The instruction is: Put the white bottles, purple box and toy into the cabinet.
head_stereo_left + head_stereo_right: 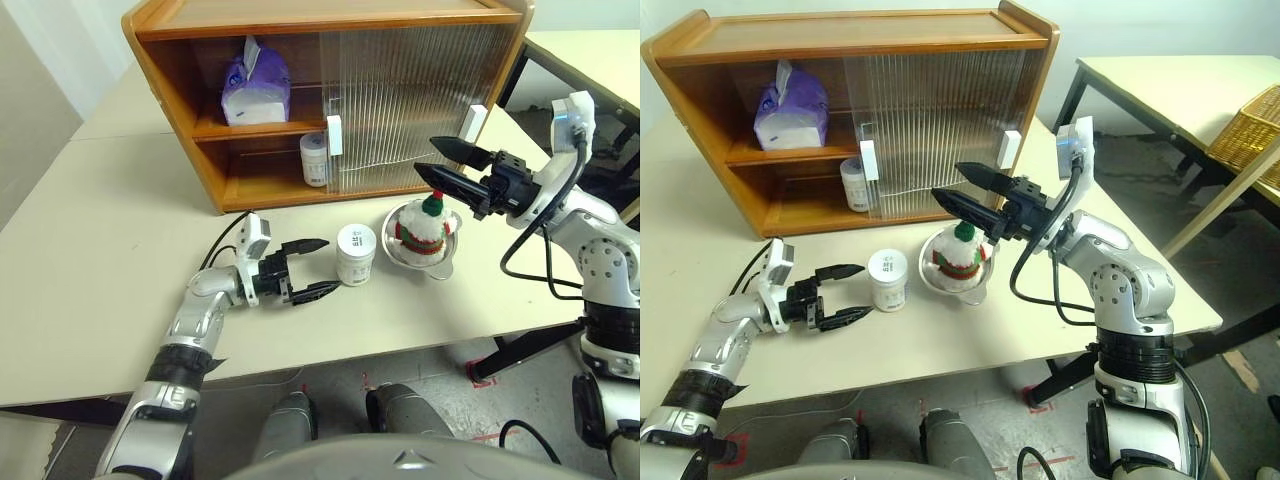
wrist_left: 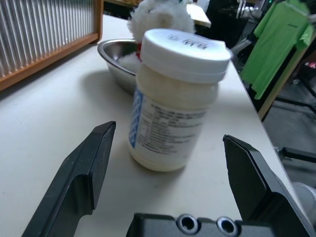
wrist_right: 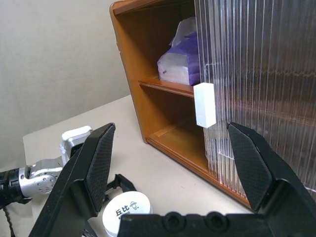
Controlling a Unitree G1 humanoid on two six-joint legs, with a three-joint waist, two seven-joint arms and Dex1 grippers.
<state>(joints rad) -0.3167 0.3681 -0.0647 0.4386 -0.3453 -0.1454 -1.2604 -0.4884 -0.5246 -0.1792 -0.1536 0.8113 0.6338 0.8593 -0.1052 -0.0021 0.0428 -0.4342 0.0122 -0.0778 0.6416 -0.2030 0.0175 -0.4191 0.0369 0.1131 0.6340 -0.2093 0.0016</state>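
A white bottle [image 2: 174, 98] is standing upright on the desk [image 2: 44, 118], its lid on and blue print running down its label. The left claw [image 2: 170, 168] is gaping wide just short of the bottle, one black finger [image 2: 84, 173] lying off to each side of it, neither touching. Right behind the bottle a steel bowl [image 2: 116, 61] is sitting, with the fluffy white toy [image 2: 160, 17] in it. Beyond the bowl, the cabinet's [image 2: 49, 59] ribbed door and wooden base are showing.

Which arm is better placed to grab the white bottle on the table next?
The left. The left gripper lies level on the table, open, with the white bottle just ahead between its fingertips. The right gripper hovers open higher up, above the toy in its bowl.
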